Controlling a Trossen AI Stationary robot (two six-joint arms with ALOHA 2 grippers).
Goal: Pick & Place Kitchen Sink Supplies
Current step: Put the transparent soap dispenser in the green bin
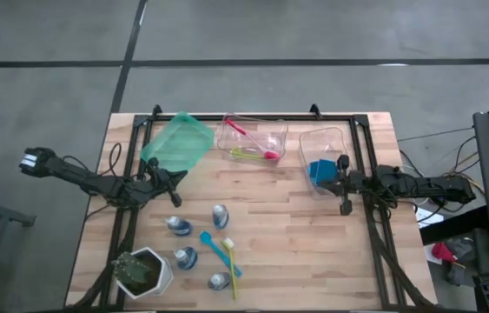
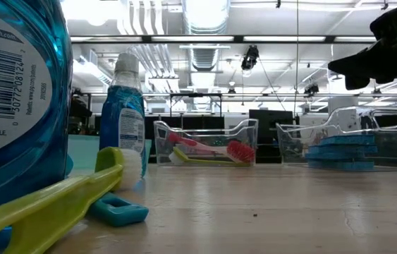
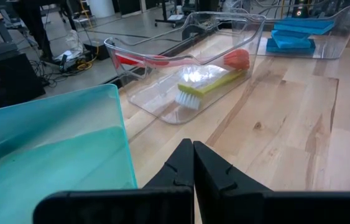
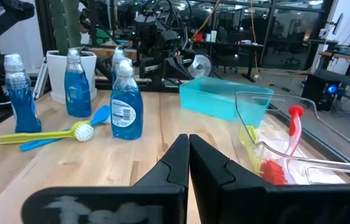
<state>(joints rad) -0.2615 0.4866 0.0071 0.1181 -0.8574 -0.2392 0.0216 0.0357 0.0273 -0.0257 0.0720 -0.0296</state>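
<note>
1. Both arms wait low over the counter (image 1: 313, 252), jaws pressed together on nothing: left gripper (image 3: 192, 163) beside the green bin (image 3: 50, 155), right gripper (image 4: 188, 158) beside the sponges' bin (image 1: 324, 156).
2. Ahead of the right jaws, four bottles (image 4: 126, 102) and two loose brushes (image 4: 44, 137) stand unsorted.
3. Farther off, the middle bin (image 3: 181, 62) holds two brushes already, apparently sorted by kind.
</note>
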